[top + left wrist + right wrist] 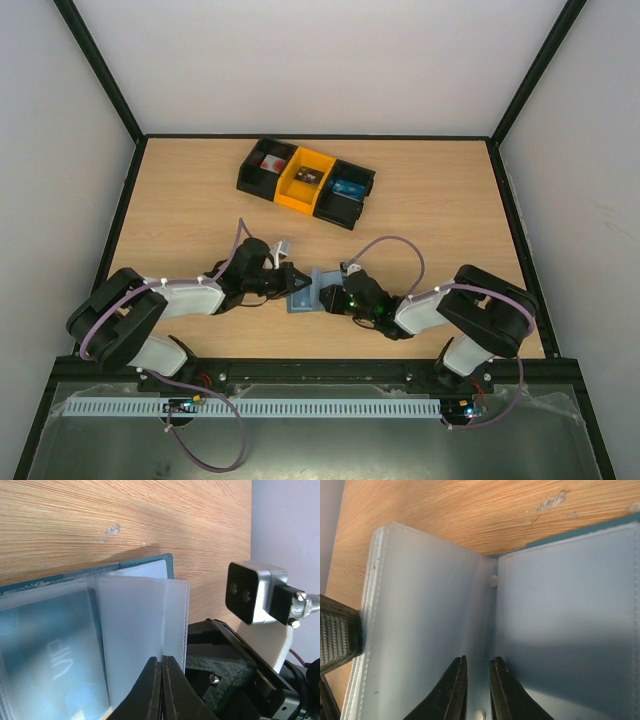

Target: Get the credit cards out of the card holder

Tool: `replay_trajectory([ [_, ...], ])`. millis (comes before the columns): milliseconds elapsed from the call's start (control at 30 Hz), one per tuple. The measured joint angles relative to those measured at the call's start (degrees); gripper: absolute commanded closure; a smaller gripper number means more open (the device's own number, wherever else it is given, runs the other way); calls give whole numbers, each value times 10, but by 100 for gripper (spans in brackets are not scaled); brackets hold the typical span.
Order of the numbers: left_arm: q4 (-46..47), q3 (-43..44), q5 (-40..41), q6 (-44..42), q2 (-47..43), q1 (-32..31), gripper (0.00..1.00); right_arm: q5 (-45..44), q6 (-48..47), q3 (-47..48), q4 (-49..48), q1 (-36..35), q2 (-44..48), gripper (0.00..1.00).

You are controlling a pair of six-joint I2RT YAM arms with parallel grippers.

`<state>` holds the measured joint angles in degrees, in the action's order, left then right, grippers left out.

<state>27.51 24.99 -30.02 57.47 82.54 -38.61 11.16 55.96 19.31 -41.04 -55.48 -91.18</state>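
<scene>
At the near edge of the light wooden table (200, 220) the two arms reach inward and meet at about 6 o'clock from the table's middle, where the small slate-blue soft bifold card holder (303, 296) lies opened flat between them. The left end effector (295, 281) comes in from 9 o'clock. In its wrist view the two dark fingers are pressed fully together on the lower edge of a frosted clear plastic sleeve (135, 630) that stands up from the open holder. At 9 o'clock of that sleeve, under another plastic pocket, lies a blue-green card with pale lettering reading "VIP" (50, 662). The right arm's grey box camera with a black face (247, 594) sits at 3 o'clock. The right end effector (326, 297) comes in from 3 o'clock. Its wrist view shows the fingers drawn to a narrow slit astride the fold where two frosted pages meet. They do not pinch the plastic. In that same view a ribbed pad of the left arm's fingers (337, 640) grips the outer edge of the left page at 9 o'clock. Far off at 12 o'clock, well apart from the holder, stands a three-compartment black-and-yellow plastic tray (292, 200) with small items in its bins.
</scene>
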Motion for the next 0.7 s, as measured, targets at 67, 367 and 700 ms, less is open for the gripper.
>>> replay_trajectory([
  [67, 0, 0, 0, 0, 0, 0, 98, -8, -3, 0, 20, 0, 15, 83],
  [367, -8, 6, 0, -5, 1, 0, 98, -38, -20, 0, 90, 0, 65, 84],
  [700, -14, 25, -5, -7, 18, -4, 94, -88, -37, 0, 186, 0, 164, 83],
])
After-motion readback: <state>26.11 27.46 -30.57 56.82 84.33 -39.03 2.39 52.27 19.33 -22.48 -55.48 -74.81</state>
